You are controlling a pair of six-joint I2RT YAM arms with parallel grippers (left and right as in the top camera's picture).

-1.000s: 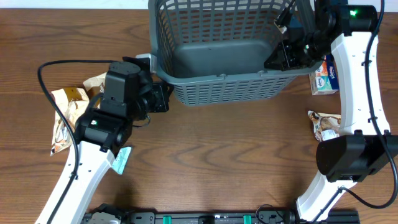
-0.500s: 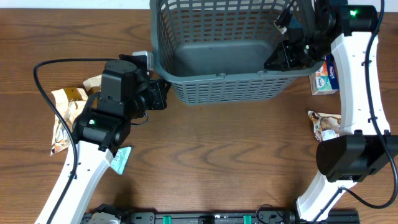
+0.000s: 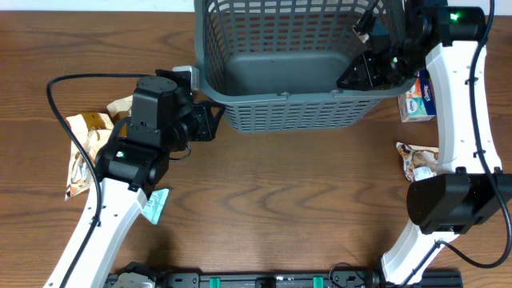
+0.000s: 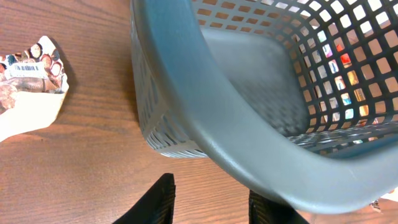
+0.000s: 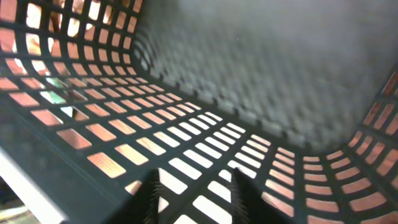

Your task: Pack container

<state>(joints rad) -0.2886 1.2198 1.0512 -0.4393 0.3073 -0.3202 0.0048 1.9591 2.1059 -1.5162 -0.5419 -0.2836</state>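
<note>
Loosening since a second ago, left gripper (image 4: 214, 202) stands narrowly parted, empty, at the container's (image 3: 280, 120) near-left corner; right gripper (image 5: 196, 193), narrowly parted too, faces its blurred lattice wall. Container sits at the table's (image 3: 304, 208) far edge, far rim cut off.
</note>
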